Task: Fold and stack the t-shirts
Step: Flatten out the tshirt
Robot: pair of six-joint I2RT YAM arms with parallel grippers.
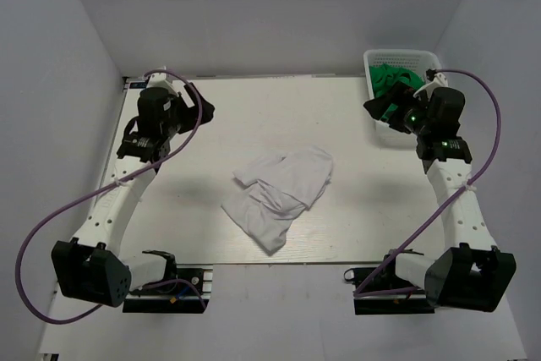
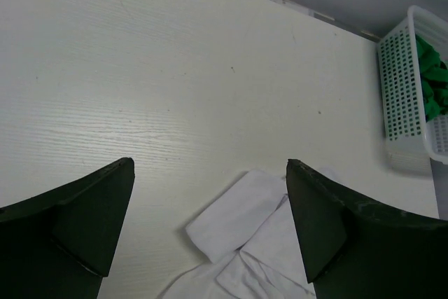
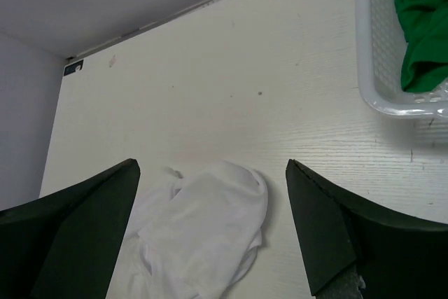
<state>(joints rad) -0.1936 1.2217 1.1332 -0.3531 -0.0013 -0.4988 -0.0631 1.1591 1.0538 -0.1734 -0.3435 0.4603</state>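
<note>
A plain white t-shirt (image 1: 279, 192) lies crumpled in the middle of the table. It also shows in the left wrist view (image 2: 252, 239) and the right wrist view (image 3: 203, 236). Bright green t-shirts (image 1: 396, 78) are bunched in the white basket at the back right, also seen in the right wrist view (image 3: 420, 26) and the left wrist view (image 2: 430, 78). My left gripper (image 1: 203, 109) is open and empty, raised at the back left, well away from the white shirt. My right gripper (image 1: 376, 107) is open and empty, raised just left of the basket.
The white lattice basket (image 1: 372, 69) stands at the table's back right corner, right beside my right wrist. Grey walls close in the table at the back and sides. Purple cables loop out from both arms.
</note>
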